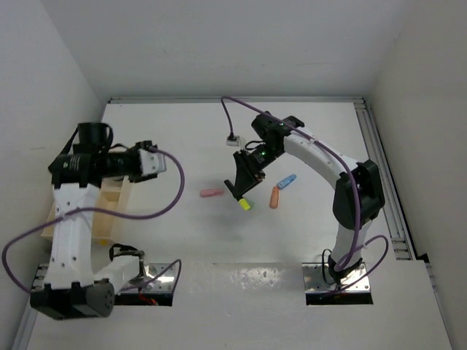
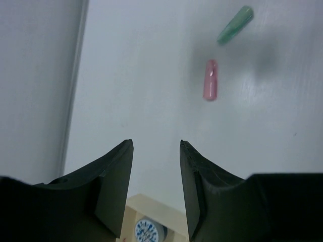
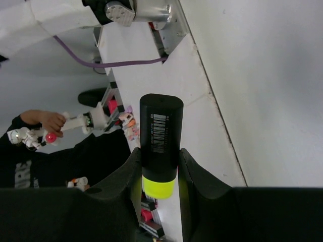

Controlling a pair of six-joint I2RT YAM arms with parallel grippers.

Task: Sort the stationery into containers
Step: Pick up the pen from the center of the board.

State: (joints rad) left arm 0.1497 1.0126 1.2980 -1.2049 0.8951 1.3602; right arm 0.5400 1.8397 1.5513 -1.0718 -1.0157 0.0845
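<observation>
Your right gripper (image 3: pixel 159 156) is clamped on the yellow highlighter (image 3: pixel 160 126). Your left gripper (image 2: pixel 155 148) hangs over the table beside the wooden tray (image 2: pixel 151 206), jaws apart.

The left end effector (image 2: pixel 155 144) hung parted near the tray (image 1: pixel 117 193); the right end effector (image 3: pixel 159 152), well away from it, pinched a highlighter (image 3: pixel 160 126).

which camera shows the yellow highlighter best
The right wrist view: the yellow highlighter fills the centre, clamped between the right jaws, black barcoded body and yellow end clear. The top external view shows the highlighter small, mostly just the yellow end under the arm. The left wrist view does not show it.
</observation>
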